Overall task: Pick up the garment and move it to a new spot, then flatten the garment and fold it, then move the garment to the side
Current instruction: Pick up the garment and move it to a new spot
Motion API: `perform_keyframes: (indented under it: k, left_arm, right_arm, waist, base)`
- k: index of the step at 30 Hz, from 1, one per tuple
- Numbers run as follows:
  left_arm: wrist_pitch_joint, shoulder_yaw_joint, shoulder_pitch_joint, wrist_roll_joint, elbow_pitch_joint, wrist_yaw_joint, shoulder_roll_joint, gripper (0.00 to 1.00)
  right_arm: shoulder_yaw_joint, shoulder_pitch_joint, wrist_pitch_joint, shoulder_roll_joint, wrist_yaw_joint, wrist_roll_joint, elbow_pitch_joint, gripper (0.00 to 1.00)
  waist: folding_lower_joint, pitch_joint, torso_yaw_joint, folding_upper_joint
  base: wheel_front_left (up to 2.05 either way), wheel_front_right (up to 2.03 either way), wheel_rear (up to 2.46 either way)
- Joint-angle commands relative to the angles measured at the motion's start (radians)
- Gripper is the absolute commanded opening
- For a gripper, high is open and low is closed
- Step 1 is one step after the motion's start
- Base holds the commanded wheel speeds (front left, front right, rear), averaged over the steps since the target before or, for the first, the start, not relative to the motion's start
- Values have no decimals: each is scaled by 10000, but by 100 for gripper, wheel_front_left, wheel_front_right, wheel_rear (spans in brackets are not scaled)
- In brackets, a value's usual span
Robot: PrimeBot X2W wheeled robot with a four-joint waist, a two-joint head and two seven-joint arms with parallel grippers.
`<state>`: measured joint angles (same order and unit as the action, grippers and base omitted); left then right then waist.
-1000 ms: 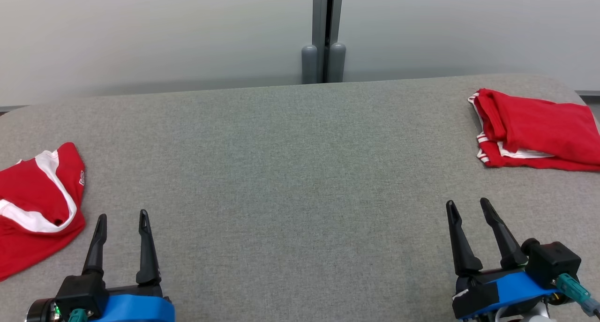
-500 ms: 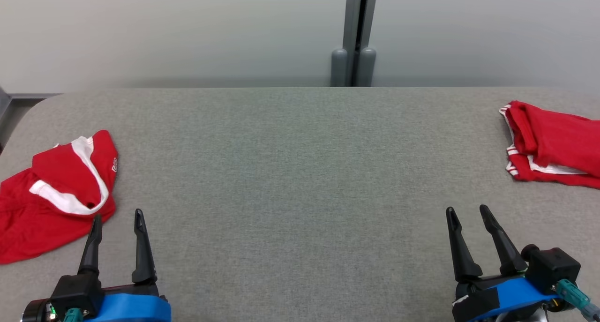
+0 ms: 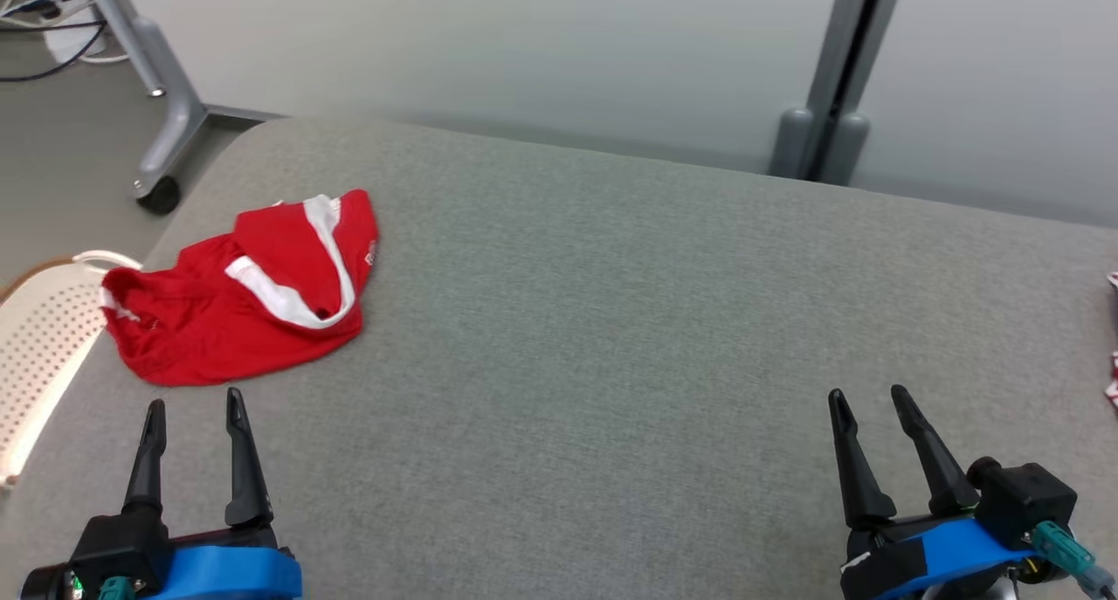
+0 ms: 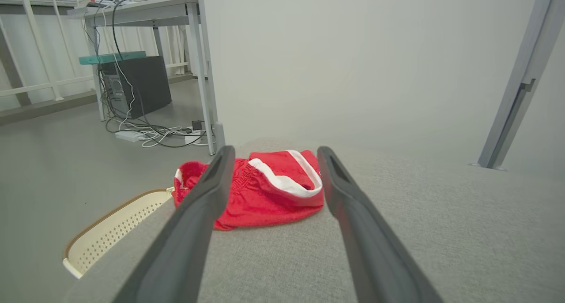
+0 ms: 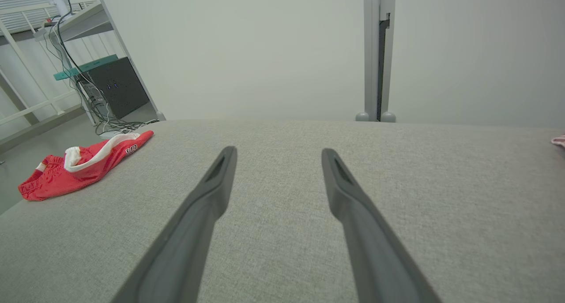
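Grey table (image 3: 611, 320); red garment (image 3: 244, 312) crumpled (unheld).

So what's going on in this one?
Nothing is held yet. The crumpled red garment lies near the left end of the table, next to a perforated basket that sits off the table's edge. The left jaws are open and point at the garment from just short of it. The right jaws, also open, are over bare table far from it. The pick-up has not begun.
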<state>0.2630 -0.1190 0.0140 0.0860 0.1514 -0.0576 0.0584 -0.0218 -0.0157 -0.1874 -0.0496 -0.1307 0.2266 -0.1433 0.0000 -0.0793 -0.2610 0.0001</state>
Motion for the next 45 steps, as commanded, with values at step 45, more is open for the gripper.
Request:
perform_keyframes:
  k: [45]
  left_arm:
    - [-284, -1229, -6620, 724, 3656, -340, 2313, 100]
  right_arm:
    - [570, -1228, 977, -1004, -1, -1176, 2599, 100]
  waist:
    - [0, -3639, 627, -1]
  base:
    - [0, 0, 0]
